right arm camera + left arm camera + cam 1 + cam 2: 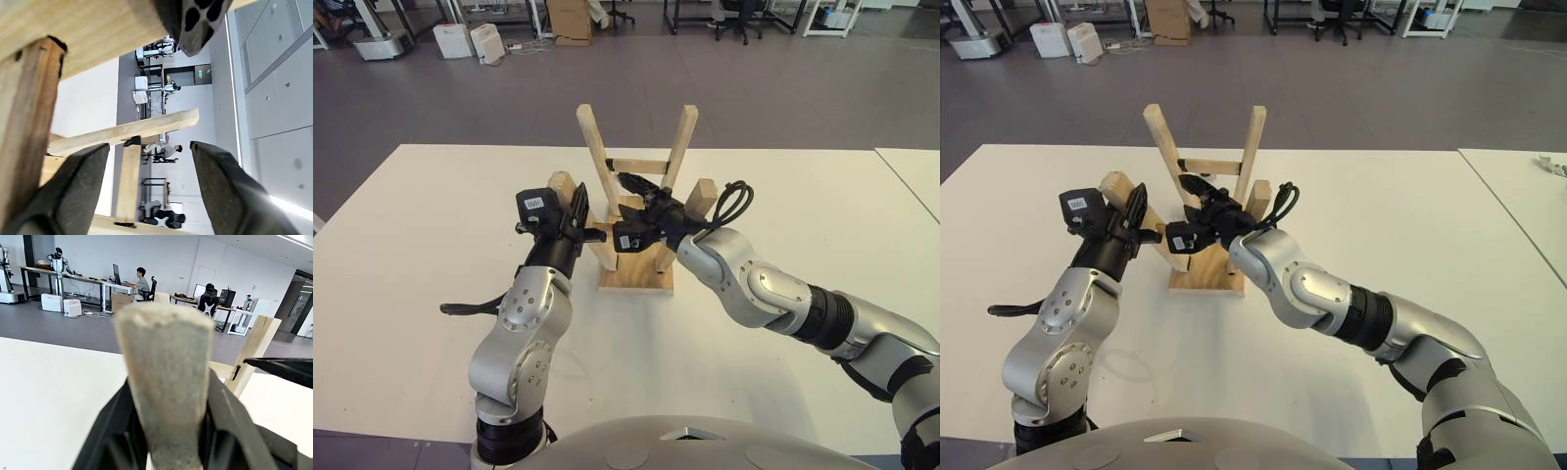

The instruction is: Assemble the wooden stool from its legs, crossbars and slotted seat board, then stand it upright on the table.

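The wooden stool stands upside down on the white table [431, 215], seat board [636, 279] flat and legs pointing up. Two tall far legs [595, 147] [680, 137] are joined by a crossbar [636, 164]. My left gripper [578, 217] is shut on the near left leg [164, 357], whose end stands up between its fingers. Among the legs in the middle of the stool, my right gripper [638, 188] is open, close to a leg and a crossbar [122, 134]. The near right leg [702, 194] rises beside the right wrist.
A black cable loop sticks out from my left arm. A second white table [913, 171] begins at the far right. Bare tabletop spreads left, right and in front of the stool.
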### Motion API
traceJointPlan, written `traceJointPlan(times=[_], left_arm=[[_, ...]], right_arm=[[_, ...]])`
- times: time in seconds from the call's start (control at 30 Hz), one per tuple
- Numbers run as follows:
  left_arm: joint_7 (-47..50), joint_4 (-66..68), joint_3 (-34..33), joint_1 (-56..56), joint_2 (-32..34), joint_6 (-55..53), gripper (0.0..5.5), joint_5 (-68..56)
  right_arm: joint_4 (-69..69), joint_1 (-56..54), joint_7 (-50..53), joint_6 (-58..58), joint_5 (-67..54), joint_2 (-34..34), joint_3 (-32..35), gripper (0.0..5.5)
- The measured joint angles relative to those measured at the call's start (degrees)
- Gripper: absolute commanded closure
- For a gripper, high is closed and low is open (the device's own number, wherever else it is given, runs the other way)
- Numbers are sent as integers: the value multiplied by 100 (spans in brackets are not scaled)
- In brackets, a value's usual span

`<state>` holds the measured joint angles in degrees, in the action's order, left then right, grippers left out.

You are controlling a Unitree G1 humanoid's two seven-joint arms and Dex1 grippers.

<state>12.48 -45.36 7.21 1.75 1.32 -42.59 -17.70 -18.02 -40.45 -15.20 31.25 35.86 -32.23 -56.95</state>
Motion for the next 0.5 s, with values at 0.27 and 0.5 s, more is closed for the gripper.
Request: traceJointPlan(times=[0.27, 0.5], left_arm=[[-204, -16, 448, 600, 243, -850, 303, 244], [-588, -433, -12, 1406, -415, -535, 216, -396]], right_arm=[[74, 669, -189, -504, 370, 154, 873, 239], [-93, 682, -130, -1472, -269, 493, 2504, 239]])
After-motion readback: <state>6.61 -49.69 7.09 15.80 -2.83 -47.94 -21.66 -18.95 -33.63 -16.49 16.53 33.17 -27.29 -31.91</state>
